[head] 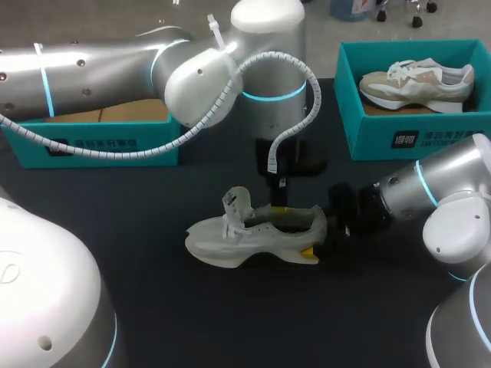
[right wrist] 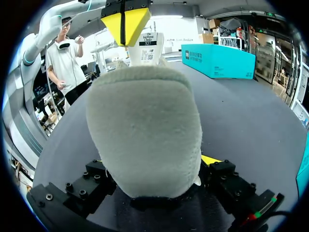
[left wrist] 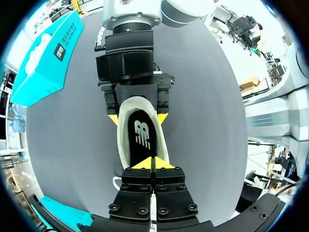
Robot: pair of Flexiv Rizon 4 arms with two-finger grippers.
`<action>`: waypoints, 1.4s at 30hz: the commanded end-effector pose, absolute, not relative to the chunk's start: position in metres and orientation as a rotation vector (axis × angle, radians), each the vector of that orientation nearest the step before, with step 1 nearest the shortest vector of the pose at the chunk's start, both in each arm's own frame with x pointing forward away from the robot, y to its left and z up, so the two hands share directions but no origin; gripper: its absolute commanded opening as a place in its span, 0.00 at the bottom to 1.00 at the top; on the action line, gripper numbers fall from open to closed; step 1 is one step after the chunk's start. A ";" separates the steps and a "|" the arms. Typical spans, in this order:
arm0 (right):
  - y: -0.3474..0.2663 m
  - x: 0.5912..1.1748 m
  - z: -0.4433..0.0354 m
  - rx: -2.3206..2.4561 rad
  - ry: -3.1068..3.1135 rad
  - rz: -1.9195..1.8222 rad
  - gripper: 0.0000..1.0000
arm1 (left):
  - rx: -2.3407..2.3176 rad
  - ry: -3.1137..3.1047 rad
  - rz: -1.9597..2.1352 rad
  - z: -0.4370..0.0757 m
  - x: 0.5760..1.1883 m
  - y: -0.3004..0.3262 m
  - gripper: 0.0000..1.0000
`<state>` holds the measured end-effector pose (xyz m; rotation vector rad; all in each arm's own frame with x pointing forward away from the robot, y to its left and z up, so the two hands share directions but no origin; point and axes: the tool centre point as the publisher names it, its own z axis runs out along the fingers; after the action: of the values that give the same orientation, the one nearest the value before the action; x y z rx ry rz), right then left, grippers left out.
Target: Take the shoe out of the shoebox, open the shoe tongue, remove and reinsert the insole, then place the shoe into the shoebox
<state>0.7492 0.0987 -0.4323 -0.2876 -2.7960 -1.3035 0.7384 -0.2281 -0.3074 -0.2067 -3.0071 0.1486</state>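
On the table (head: 192,322), near middle, shoe (head: 253,234): rests on its sole, toe to my left, heel to my right, outside both boxes.
Heel risk: the right gripper (head: 316,236) clamps the heel, one finger on each flank. The padded collar is soft, so I judge a hard push down at the opening could twist the shoe in that grip or lift the toe.
Insole risk: the insole (left wrist: 142,135) lies dark inside the opening. Pressed off-centre, it may buckle or ride up the side wall instead of seating flat.
Tongue risk: the tongue (head: 234,203) stands up just beside the left tips and could fold back under them and get trapped.
Left gripper (left wrist: 154,164): fingers pressed together, tips down at the opening over the insole's forward part. Whether they pinch its edge cannot be told.
Shoe to grippers: heel between the right fingers, opening directly under the left tips.
Far side: left box (head: 92,146) and right box (head: 399,138), both well apart from the shoe. The right box holds a second shoe (head: 418,84).
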 end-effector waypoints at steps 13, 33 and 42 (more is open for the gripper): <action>0.100 0.749 -0.436 -0.291 -2.798 -1.302 0.00 | -0.267 -2.977 0.241 -0.334 0.735 -0.239 0.00; 0.100 0.749 -0.436 -0.291 -2.798 -1.302 0.00 | -0.291 -2.923 0.225 -0.375 0.739 -0.244 0.00; 0.100 0.749 -0.436 -0.291 -2.798 -1.302 0.00 | -0.305 -2.906 0.217 -0.387 0.725 -0.242 0.00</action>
<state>0.7491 0.0987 -0.4323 -0.2876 -2.7959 -1.3034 0.7275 -0.2419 -0.3814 -0.3036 -2.9075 0.2103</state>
